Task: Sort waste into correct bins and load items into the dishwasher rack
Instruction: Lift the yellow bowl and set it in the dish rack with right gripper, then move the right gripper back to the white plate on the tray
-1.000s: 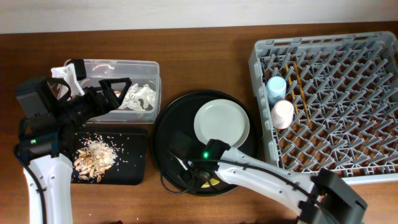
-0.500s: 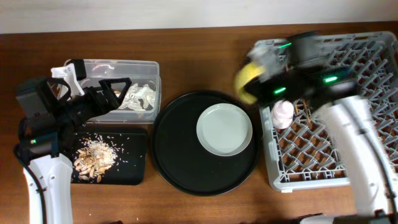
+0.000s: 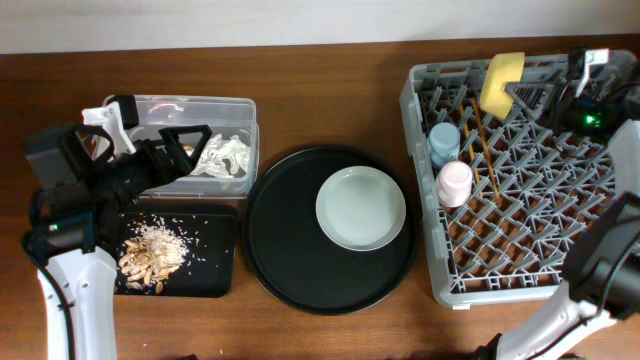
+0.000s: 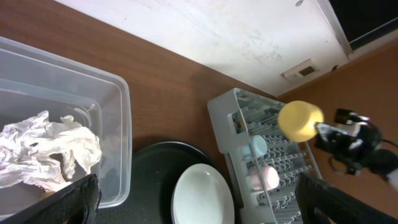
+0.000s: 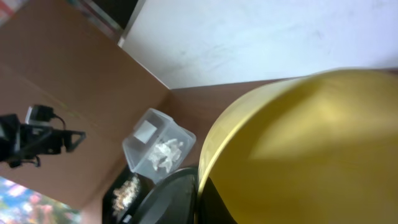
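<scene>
I count two cups: one blue cup [image 3: 444, 143] and one pink cup [image 3: 455, 182]. There is one yellow bowl [image 3: 500, 82], one pale plate [image 3: 361, 208] and two wooden chopsticks [image 3: 487, 155]. I see one grey rack [image 3: 520, 282], one round black tray [image 3: 285, 250], one clear box [image 3: 190, 100] and one flat black tray [image 3: 212, 262]. One crumpled napkin [image 3: 222, 157], one heap of food scraps [image 3: 152, 252].

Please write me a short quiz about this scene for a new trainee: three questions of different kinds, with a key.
1. True or false: the pale grey-white round plate lies on the large round black tray.
2. How many cups are in the large light-grey plastic dishwasher rack? A one, B two, C three.
3. Fill in: the right gripper holds the ___.
Key: 1 true; 2 B, the blue cup and the pink cup; 3 yellow bowl.
</scene>
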Tool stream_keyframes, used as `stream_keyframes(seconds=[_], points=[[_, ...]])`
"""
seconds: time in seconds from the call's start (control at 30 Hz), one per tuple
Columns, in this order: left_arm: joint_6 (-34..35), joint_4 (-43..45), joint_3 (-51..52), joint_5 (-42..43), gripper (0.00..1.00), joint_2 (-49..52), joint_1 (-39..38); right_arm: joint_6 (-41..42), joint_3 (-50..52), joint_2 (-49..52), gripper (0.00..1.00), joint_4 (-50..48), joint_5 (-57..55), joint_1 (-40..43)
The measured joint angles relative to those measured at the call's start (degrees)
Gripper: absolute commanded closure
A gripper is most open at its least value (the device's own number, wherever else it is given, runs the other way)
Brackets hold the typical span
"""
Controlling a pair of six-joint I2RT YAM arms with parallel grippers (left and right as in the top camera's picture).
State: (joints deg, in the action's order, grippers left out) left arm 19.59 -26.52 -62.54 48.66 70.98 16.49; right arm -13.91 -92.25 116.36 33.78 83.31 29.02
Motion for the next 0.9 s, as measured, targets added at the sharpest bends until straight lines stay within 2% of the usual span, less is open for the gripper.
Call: stream_keyframes(seconds=[0.13, 0.3, 0.53, 0.6, 0.67, 0.7, 0.77, 0.9], points=[[0.0, 0.0, 0.0, 0.0, 0.01, 0.0, 0.0, 3.7, 0.0, 5.2, 0.96, -2.1, 1.9, -0.3], [0.0, 0.0, 0.0, 0.0, 0.01, 0.0, 0.0, 5.0, 0.0, 5.7, 0.96, -1.9, 3.0, -0.5], [0.0, 0.0, 0.0, 0.0, 0.01, 0.0, 0.0, 5.4, 0.0, 5.7, 0.95, 3.7, 1.0, 1.1], [0.0, 0.0, 0.0, 0.0, 0.01, 0.0, 0.0, 5.4, 0.2, 5.7, 0.82, 4.0, 0.9, 1.8], [0.0, 0.0, 0.0, 0.0, 0.01, 0.0, 0.0, 5.6, 0.3, 5.7, 0.61, 5.2, 0.5, 2.6], [0.0, 0.0, 0.0, 0.0, 0.01, 0.0, 0.0, 6.0, 0.4, 5.7, 0.55, 5.8, 0.1, 3.0], [0.0, 0.0, 0.0, 0.0, 0.01, 0.0, 0.0, 5.7, 0.7, 5.7, 0.34, 7.6, -0.7, 4.8], [0.0, 0.0, 0.0, 0.0, 0.01, 0.0, 0.0, 5.8, 0.8, 5.7, 0.01, 10.7, -1.6, 8.7]])
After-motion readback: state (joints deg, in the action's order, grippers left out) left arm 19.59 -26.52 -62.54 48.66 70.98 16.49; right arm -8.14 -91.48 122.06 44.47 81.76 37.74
